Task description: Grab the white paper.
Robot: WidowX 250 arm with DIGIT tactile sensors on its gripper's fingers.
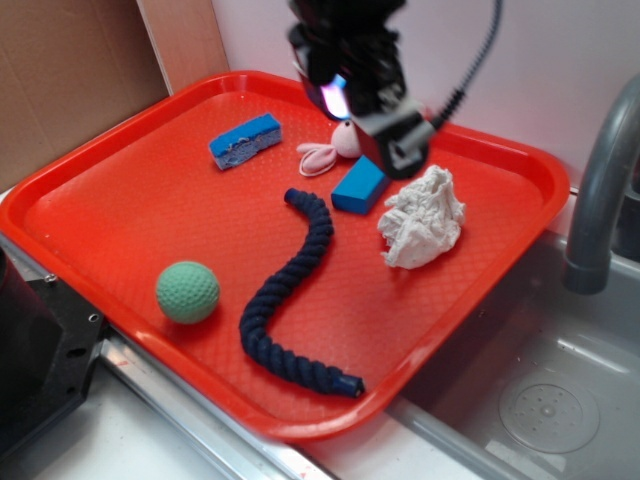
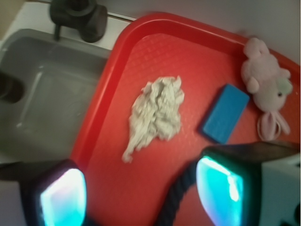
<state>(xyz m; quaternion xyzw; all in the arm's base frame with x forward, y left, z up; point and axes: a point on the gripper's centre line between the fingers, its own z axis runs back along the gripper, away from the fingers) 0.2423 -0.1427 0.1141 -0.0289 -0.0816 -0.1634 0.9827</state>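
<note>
the crumpled off-white wad of tissue-like paper (image 1: 423,218) lies loose on the red plastic tray (image 1: 120,215), near the tray's edge beside the grey sink (image 1: 560,400), untouched. the black robot jaws (image 2: 141,195) hang above the tray, spread wide and holding nothing, as the wrist view shows the paper lying clear between and ahead of the two glowing pads. a blue rectangular block (image 1: 359,186) sits just beside the paper, toward the tray's middle, with a pink plush bunny (image 1: 330,152) behind it. judging from this, nothing of the grab is done: the jaws have yet to descend over the wad and close.
</note>
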